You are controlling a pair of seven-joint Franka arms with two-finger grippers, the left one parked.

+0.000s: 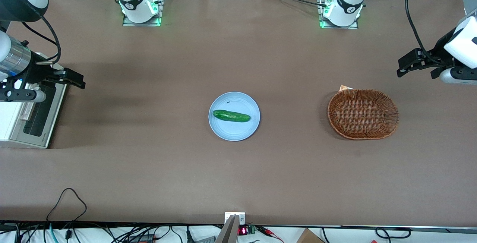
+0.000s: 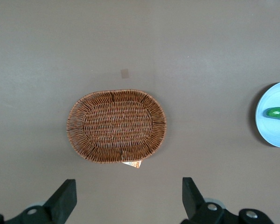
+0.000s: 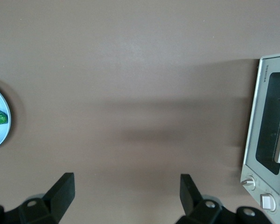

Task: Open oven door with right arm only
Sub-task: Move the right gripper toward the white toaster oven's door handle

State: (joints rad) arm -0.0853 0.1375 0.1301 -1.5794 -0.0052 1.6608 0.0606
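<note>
The oven (image 1: 28, 114) sits at the working arm's end of the worktop (image 1: 238, 168), its closed door (image 1: 39, 114) facing the plate (image 1: 234, 116), long axis running nearer-to-farther from the front camera. The right arm (image 1: 15, 58) hangs above it. The gripper (image 1: 76, 79) hovers just off the door's upper edge, above bare worktop, fingers (image 3: 63, 189) spread wide and holding nothing. A cucumber (image 1: 231, 116) lies on the plate, well apart from the fingers.

woven wicker basket (image 1: 363, 114), matt brown table (image 1: 149, 161)
</note>
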